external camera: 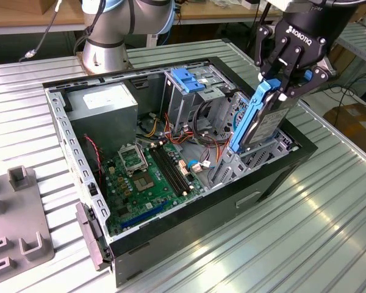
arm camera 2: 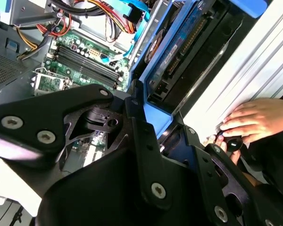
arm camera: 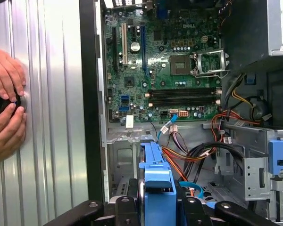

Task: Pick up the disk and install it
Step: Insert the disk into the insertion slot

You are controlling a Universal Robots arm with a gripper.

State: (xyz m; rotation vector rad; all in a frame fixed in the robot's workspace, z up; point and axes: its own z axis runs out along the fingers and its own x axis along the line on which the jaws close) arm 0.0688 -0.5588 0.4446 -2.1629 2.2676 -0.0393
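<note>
In the upper right of the exterior view, the gripper (external camera: 285, 88) has its fingers (external camera: 305, 82) pinching the top edge of the disk (external camera: 268, 125). The disk stands on edge and tilted, with its blue bracket (external camera: 247, 119) towards the motherboard (external camera: 149, 174). Its lower end sits in the drive bay at the right end of the open case (external camera: 280, 177). In the first wrist view, two hands (arm camera: 4, 108) rest on the ribbed worktop (arm camera: 52, 117) beside the case, around a small dark object (arm camera: 2, 101).
</note>
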